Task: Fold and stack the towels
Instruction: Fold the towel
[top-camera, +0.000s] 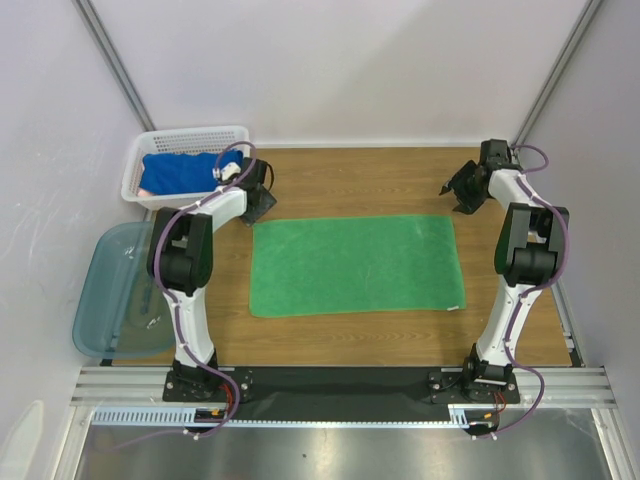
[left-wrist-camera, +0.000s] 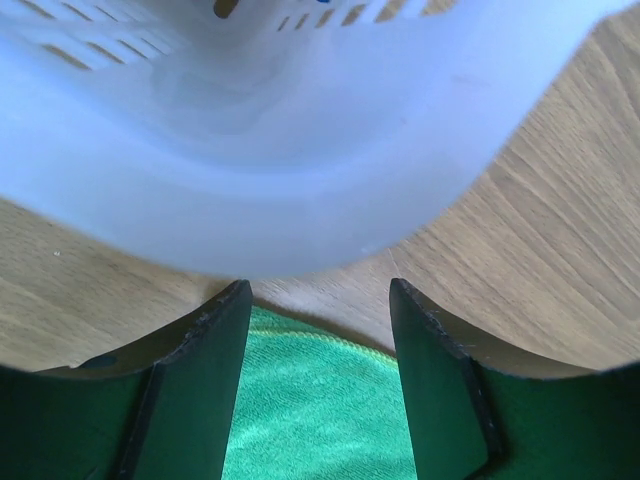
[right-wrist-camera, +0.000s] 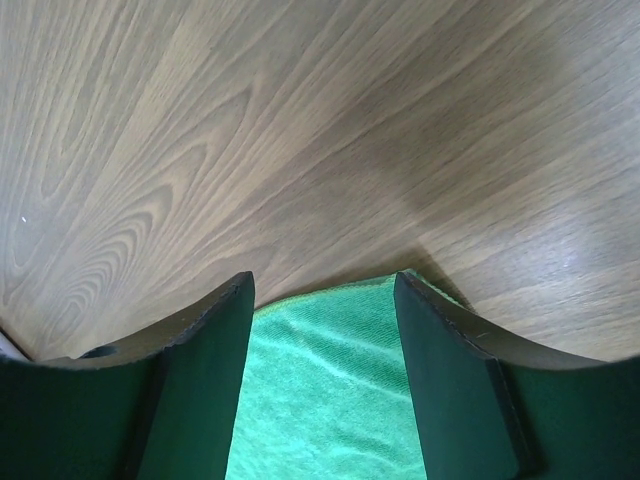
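A bright green towel (top-camera: 355, 265) lies spread flat in the middle of the wooden table. A royal blue towel (top-camera: 180, 172) sits bunched inside the white basket (top-camera: 190, 135) at the far left. My left gripper (top-camera: 258, 203) hovers open over the green towel's far-left corner; the left wrist view shows that gripper (left-wrist-camera: 319, 290) with the towel corner (left-wrist-camera: 320, 400) between its fingers, not gripped. My right gripper (top-camera: 462, 190) is open just past the far-right corner. In the right wrist view the gripper (right-wrist-camera: 322, 280) straddles the towel edge (right-wrist-camera: 325, 390) without pinching it.
The white perforated basket (left-wrist-camera: 300, 150) stands very close in front of the left gripper. A translucent teal tub (top-camera: 110, 290) lies off the table's left side. Bare wood (top-camera: 380, 180) stretches beyond the towel's far edge.
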